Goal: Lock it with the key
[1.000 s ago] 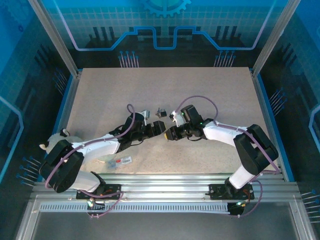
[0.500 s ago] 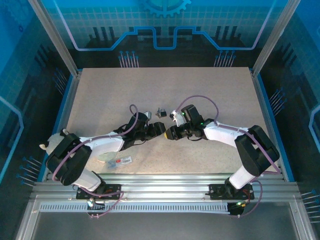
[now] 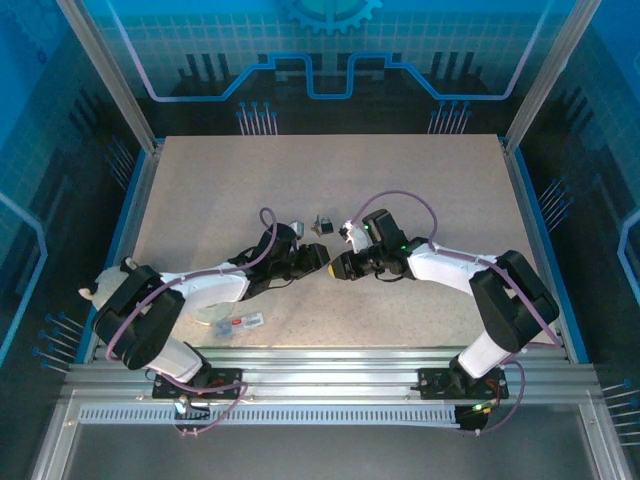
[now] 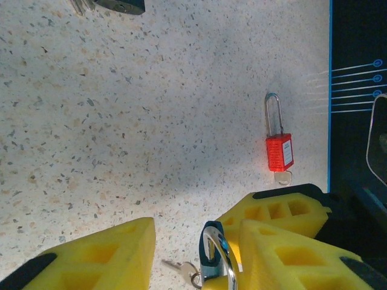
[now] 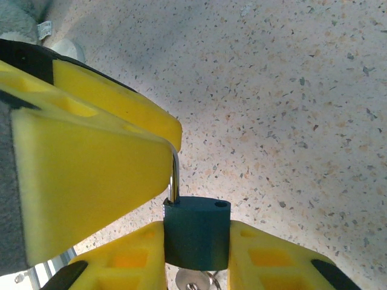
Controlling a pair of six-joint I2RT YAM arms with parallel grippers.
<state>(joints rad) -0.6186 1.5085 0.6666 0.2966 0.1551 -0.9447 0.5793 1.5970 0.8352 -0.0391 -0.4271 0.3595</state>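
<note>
A dark teal padlock (image 5: pixel 196 232) hangs above the table with my right gripper (image 5: pixel 196 241) shut on its body. Its steel shackle (image 5: pixel 173 181) stands open, one leg out of the body. A key (image 5: pixel 193 281) on a ring sits in the bottom of the lock. My left gripper (image 4: pixel 199 241) faces it from the left, its yellow fingers (image 4: pixel 78 254) on either side of the shackle (image 4: pixel 221 254). A gap still shows beside the shackle, so the jaws are open. In the top view the two grippers (image 3: pixel 315 258) (image 3: pixel 340 266) meet mid-table.
A red padlock (image 4: pixel 279 151) with its key lies flat toward the table's right edge. Another dark padlock (image 4: pixel 121 5) with keys (image 3: pixel 322 224) lies just behind the grippers. A blue rail (image 4: pixel 330 90) marks the table edge.
My left gripper's jaws have narrowed around the shackle and the left arm has shifted slightly. The right gripper has kept still, holding the padlock.
</note>
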